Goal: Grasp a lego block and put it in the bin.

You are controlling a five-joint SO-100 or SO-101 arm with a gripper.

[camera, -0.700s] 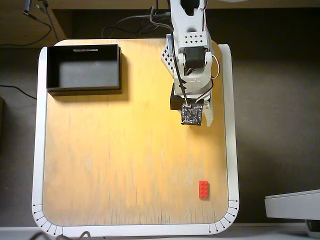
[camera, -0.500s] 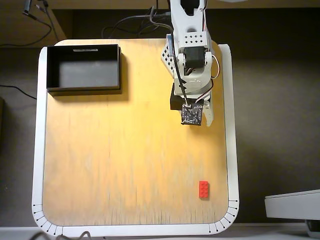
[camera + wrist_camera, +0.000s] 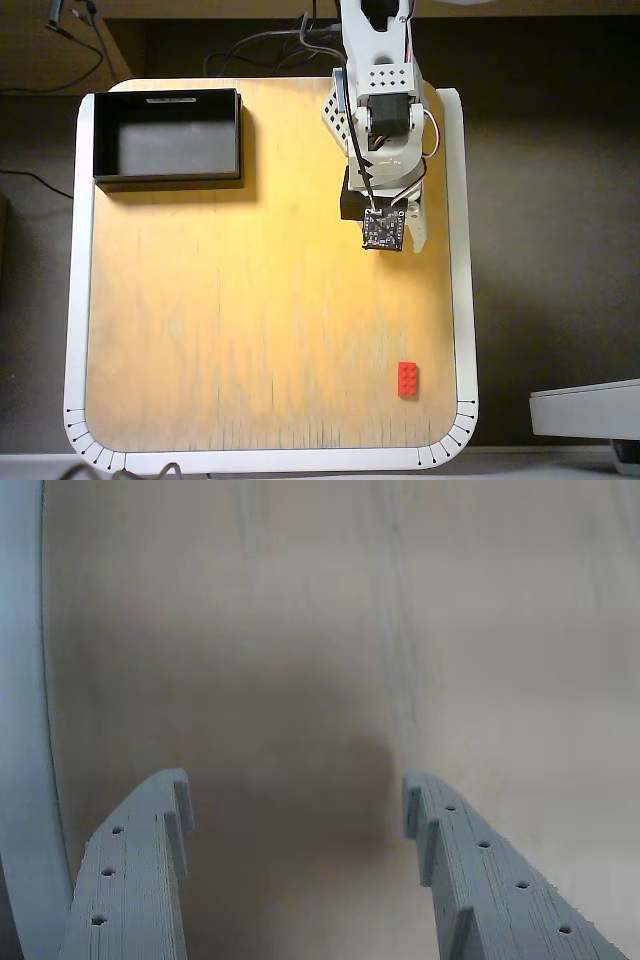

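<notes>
Nothing has moved since the earlier frame. Pincer (image 3: 295,810) stands apart, empty, above bare surface (image 3: 250,300). Block (image 3: 408,379) lies flat, long axis up-down in overhead view, well apart from bin (image 3: 167,181).

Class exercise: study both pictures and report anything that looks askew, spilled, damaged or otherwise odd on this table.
Nothing stands out. The lego block lies flat near the table's lower right corner, the bin sits squarely at upper left, empty, and the open pincer holds nothing.
</notes>
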